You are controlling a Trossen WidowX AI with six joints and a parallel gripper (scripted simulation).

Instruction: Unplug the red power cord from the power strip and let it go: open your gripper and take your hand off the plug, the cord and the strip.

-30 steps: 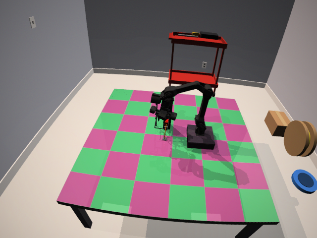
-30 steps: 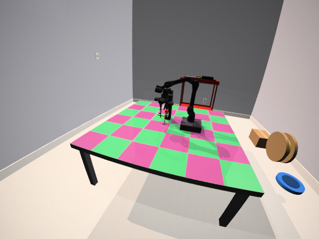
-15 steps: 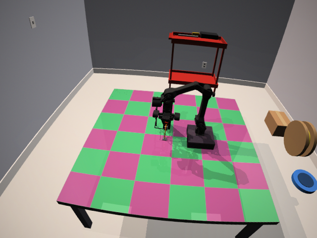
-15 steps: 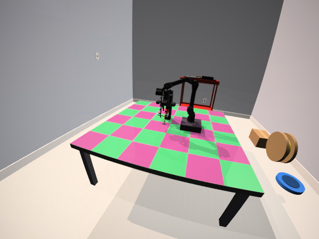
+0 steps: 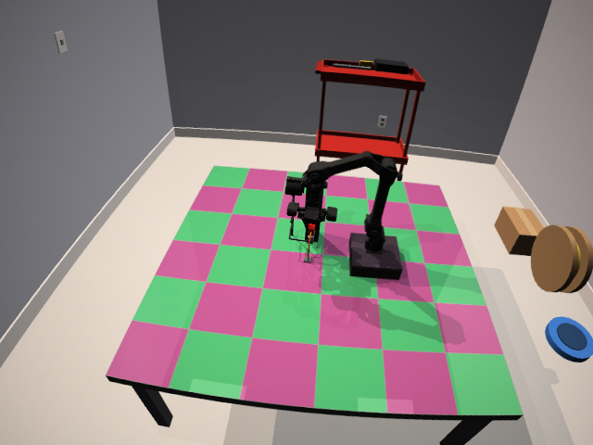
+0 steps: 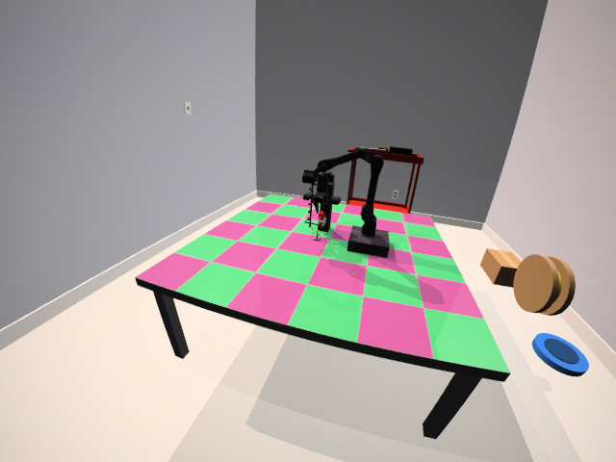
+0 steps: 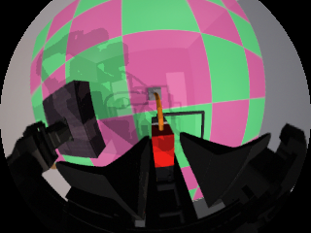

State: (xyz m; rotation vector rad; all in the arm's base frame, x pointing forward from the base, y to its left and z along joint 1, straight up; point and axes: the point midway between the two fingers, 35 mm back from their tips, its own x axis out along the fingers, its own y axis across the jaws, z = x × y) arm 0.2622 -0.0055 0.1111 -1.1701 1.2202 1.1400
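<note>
The black power strip [image 5: 315, 235] [image 6: 326, 224] [image 7: 168, 191] stands upright. The red plug [image 5: 311, 227] [image 6: 321, 215] [image 7: 163, 151] is at its lower part; whether it is fully seated is too small to tell. The orange cord [image 5: 309, 247] [image 6: 318, 231] [image 7: 160, 111] runs from the plug down to a small grey piece [image 5: 308, 260] [image 7: 154, 92] on the table. My gripper [image 5: 311, 222] [image 6: 321, 207] [image 7: 164, 138] points down, just above the plug. It is part open, with one finger on each side of the red plug in the wrist view, not clamped on it.
A thin black frame [image 5: 291, 227] [image 7: 203, 126] stands beside the strip. The arm's dark base block [image 5: 374, 259] [image 6: 369, 241] [image 7: 73, 118] is to the right in the top and exterior views. A red cart [image 5: 363, 144] stands behind the checkered table [image 5: 284, 368].
</note>
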